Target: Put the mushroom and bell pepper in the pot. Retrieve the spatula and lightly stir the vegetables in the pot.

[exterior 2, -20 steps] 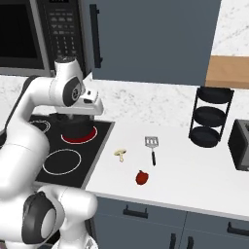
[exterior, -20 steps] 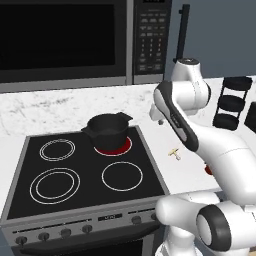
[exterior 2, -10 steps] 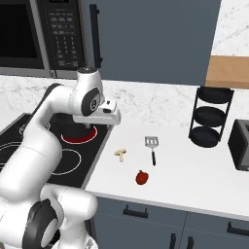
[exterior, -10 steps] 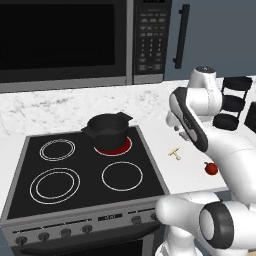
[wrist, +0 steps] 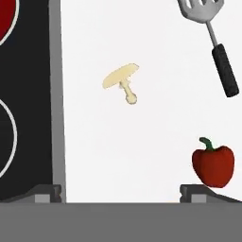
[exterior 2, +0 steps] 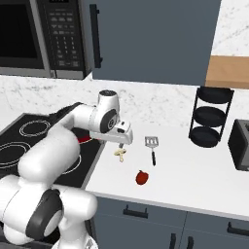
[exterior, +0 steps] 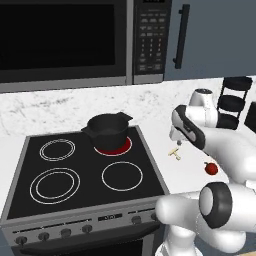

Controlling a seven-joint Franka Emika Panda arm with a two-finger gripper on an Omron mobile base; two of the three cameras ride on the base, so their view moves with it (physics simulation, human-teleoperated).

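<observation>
The tan mushroom [wrist: 123, 80] lies on the white counter just right of the stove, also seen as mushroom [exterior: 175, 152] and mushroom [exterior 2: 120, 153]. My gripper [wrist: 121, 194] hangs open right above it with nothing between its fingers, seen as gripper [exterior 2: 121, 144] and gripper [exterior: 176, 140]. The red bell pepper [wrist: 213, 163] sits nearer the counter's front edge, bell pepper [exterior 2: 141, 177], bell pepper [exterior: 211, 168]. The spatula [wrist: 212, 38] with grey head and black handle lies to the right, spatula [exterior 2: 152, 148]. The black pot [exterior: 107, 130] stands on the glowing red back-right burner.
The black stove top [exterior: 75, 170] has several burner rings; its edge shows as stove [wrist: 28, 94]. A microwave [exterior: 65, 40] hangs above it. A black tiered rack [exterior 2: 210, 116] and a dark toaster [exterior 2: 240, 146] stand at the counter's right.
The arm has swung right from beside the pot, out over the counter, and lowered until the open gripper hangs over the mushroom. Nothing on the counter has moved.
</observation>
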